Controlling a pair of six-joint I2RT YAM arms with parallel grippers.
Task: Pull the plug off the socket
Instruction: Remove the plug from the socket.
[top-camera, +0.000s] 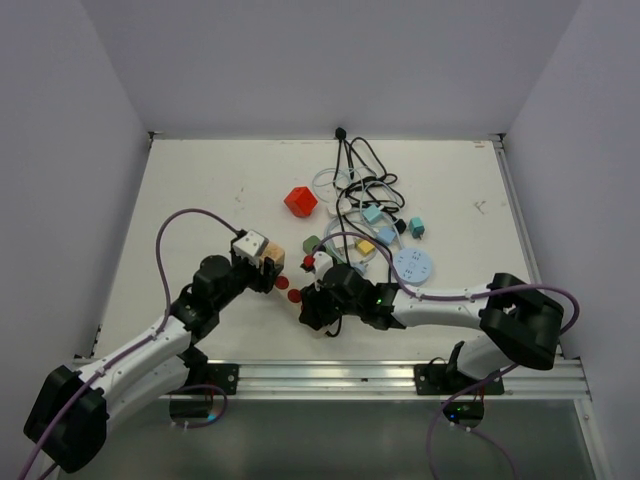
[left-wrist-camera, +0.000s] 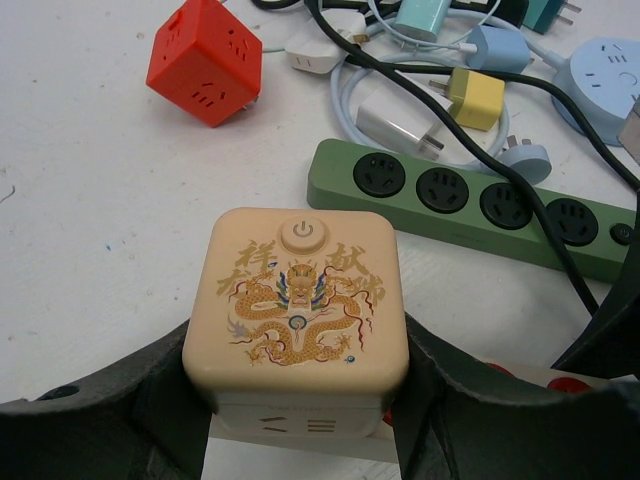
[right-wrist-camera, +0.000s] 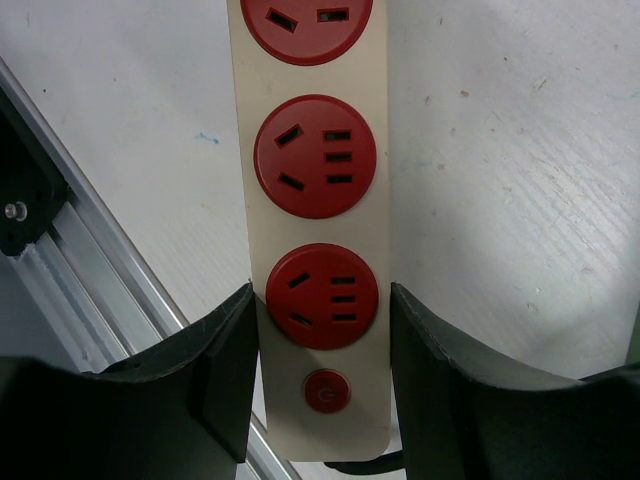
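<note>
A cream cube plug with a gold dragon print and a power button sits on the far end of a cream power strip with red round sockets. My left gripper is shut on the cube's two sides; it also shows in the top view. The cube hides its own prongs, so I cannot tell whether they sit in the socket. My right gripper is shut on the strip's near end, one finger on each long edge beside the last socket and the red switch. In the top view the right gripper is right of the cube.
A green power strip lies just beyond the cube. A red cube socket stands near the middle of the table, toward the back. Tangled black and white cables, coloured chargers and a round blue socket crowd the middle and back. An aluminium rail runs beside the strip.
</note>
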